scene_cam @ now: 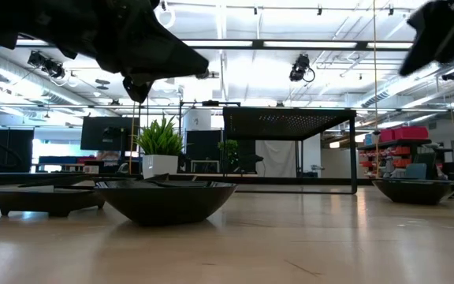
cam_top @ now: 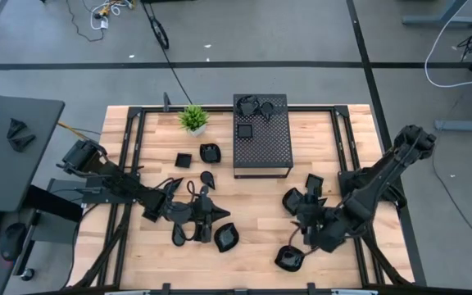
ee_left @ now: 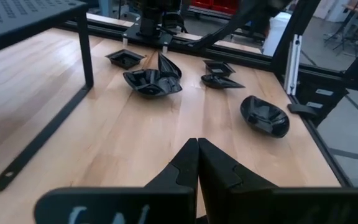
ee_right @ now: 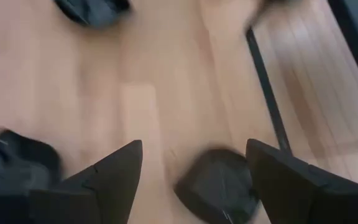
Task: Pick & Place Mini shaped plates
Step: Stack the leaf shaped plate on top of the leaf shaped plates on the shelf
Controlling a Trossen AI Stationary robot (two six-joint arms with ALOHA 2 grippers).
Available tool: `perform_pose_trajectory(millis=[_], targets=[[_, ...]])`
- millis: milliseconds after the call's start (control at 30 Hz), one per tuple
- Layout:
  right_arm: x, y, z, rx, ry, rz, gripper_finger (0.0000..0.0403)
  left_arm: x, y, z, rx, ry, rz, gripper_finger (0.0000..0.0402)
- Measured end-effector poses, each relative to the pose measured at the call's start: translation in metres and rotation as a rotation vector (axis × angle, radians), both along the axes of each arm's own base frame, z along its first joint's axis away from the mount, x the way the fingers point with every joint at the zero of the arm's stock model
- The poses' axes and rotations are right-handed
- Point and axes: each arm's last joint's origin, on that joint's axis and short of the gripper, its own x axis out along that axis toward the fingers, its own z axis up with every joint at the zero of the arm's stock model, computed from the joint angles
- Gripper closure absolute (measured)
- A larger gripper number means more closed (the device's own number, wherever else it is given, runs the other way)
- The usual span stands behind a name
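Note:
Several mini shaped plates lie on the wooden table: a square one (cam_top: 184, 160), a rounded one (cam_top: 210, 152), a teardrop (cam_top: 207, 178), one (cam_top: 226, 238) near the front, two at mid right (cam_top: 293, 199) and one (cam_top: 289, 258) at the front right. Others sit on top of the black perforated box (cam_top: 262, 139). My left gripper (ee_left: 197, 158) is shut and holds nothing, hovering above the table left of centre (cam_top: 210, 215). My right gripper (ee_right: 194, 155) stands open, pointing down at a slant. A plate (ee_right: 219, 183) lies on the table below, between its two fingers, untouched.
A small green potted plant (cam_top: 193, 119) stands at the far edge beside the box. A black metal frame (cam_top: 342, 135) runs around the table. In the left wrist view the box's leg (ee_left: 86, 56) stands close by. Bare wood lies in the table's middle (cam_top: 256, 205).

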Motion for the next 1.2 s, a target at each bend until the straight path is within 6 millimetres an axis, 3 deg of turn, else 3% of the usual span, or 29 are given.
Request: perform_pose_trajectory(millis=[200,333,500,767,1200], targets=[[-0.002,-0.013,-0.026,0.152,-0.016,-0.307,0.0112,0.000,0.000,0.000,0.005,0.000,0.001,0.0388],[-0.003,-0.019,-0.051,0.269,-0.011,-0.379,0.0112,0.000,0.000,0.000,0.006,0.000,0.001,0.0388],[-0.005,-0.019,-0.070,0.307,0.077,-0.209,0.0112,0.000,0.000,0.000,0.008,0.000,0.003,0.0388],[-0.011,-0.024,-0.089,0.161,0.112,0.063,0.0112,0.001,0.002,0.000,0.011,-0.002,0.023,0.0388],[-0.014,-0.030,-0.099,-0.001,0.074,0.188,0.0124,0.001,0.002,0.000,0.012,-0.002,0.024,0.0388]])
